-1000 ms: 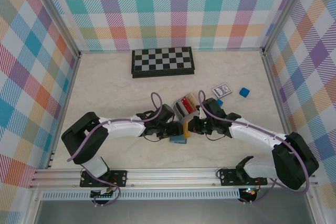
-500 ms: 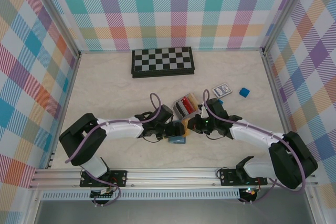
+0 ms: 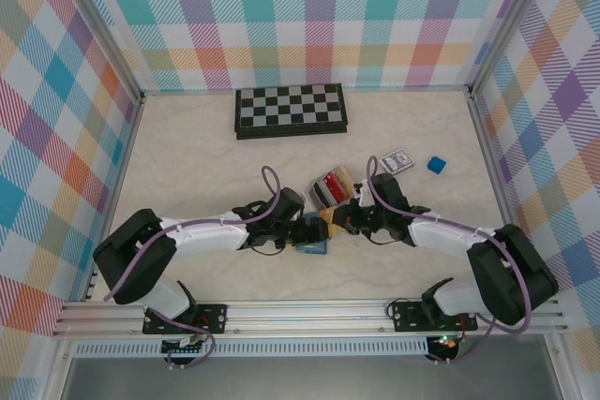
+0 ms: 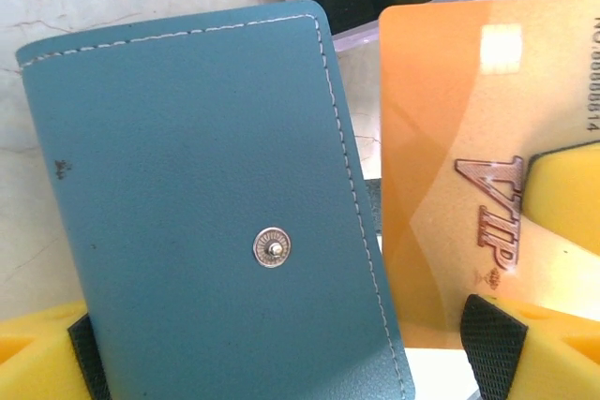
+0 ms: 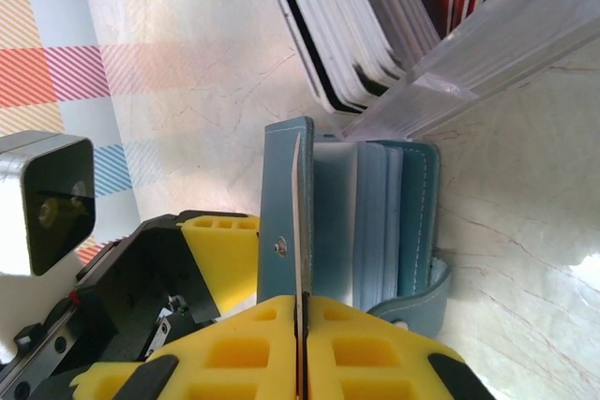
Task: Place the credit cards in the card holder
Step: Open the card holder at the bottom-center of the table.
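Observation:
The teal-blue card holder is at table centre, and its outer cover with a metal snap faces the left wrist camera. My left gripper is open around the holder, with a yellow finger at each lower corner. My right gripper is shut on an orange VIP credit card. That card appears edge-on, lying along the inner face of the opened cover, beside the greyish pockets. More credit cards, some red, stand in a clear box.
The clear card box sits just behind the holder, close to both grippers. A folded chessboard lies at the back. A dark patterned card and a blue cube lie to the right.
My right gripper has carried the orange card a little left and back, up against the holder's open cover. The left gripper and holder have shifted slightly.

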Controlling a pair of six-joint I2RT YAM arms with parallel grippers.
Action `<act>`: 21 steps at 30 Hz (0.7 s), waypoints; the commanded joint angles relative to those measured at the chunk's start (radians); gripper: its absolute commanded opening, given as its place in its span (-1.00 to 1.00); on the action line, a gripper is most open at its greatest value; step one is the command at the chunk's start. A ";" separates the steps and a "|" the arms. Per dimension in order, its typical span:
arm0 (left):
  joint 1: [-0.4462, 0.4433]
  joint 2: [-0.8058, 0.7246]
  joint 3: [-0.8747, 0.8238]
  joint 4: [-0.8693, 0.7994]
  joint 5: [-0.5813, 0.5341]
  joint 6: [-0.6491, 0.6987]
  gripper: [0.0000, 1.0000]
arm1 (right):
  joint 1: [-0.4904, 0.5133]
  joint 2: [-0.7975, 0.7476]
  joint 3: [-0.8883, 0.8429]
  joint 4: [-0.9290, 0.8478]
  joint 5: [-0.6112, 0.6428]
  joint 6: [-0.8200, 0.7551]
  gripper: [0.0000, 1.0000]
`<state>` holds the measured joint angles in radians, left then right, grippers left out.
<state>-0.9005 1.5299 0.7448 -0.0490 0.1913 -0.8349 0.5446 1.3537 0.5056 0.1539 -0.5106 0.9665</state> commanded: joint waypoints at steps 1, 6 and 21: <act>0.002 -0.031 -0.013 0.014 0.005 0.025 0.84 | -0.001 0.041 -0.004 0.104 -0.044 0.041 -0.83; 0.002 -0.007 -0.019 0.088 0.084 0.024 0.69 | -0.002 0.074 -0.020 0.173 -0.053 0.080 -0.83; 0.003 -0.099 -0.019 -0.025 -0.001 0.055 0.65 | -0.009 0.062 -0.003 0.132 -0.069 0.060 -0.84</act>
<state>-0.9001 1.4845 0.7238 -0.0425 0.2131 -0.8040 0.5426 1.4261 0.4896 0.2829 -0.5587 1.0389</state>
